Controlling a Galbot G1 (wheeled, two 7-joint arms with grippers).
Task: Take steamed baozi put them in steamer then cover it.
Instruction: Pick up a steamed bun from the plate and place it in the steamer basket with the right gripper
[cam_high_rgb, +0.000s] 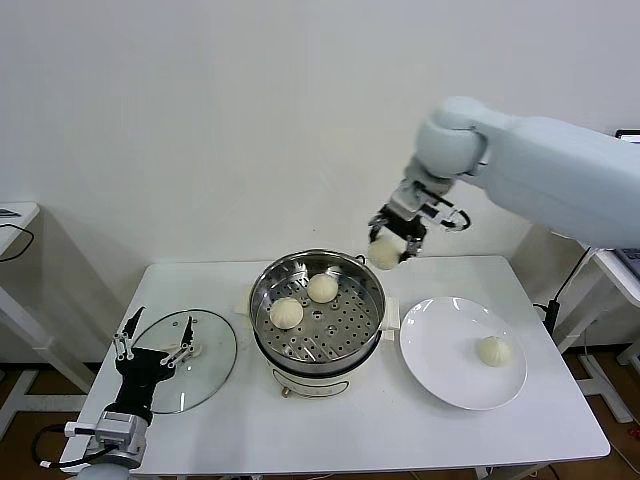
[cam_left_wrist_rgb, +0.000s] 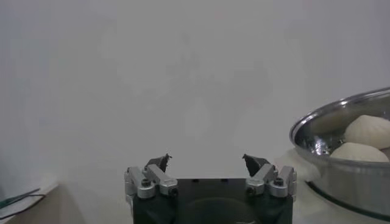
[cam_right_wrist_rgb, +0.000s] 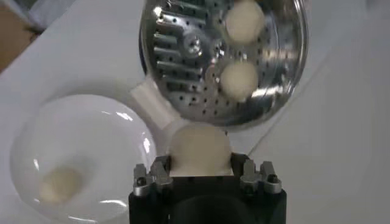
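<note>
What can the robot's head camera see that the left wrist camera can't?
Only the head view shows the glass lid, the white plate holding one baozi, and the right end effector carrying a baozi above the table. Only the left wrist view shows the left end effector close up, fingers open. Both show the steamer with two baozi inside.

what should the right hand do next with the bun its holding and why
Probably carry it forward over the steamer and lower it onto a free patch of tray. The right hand grips a baozi in the air behind the rim; two buns already sit inside.
</note>
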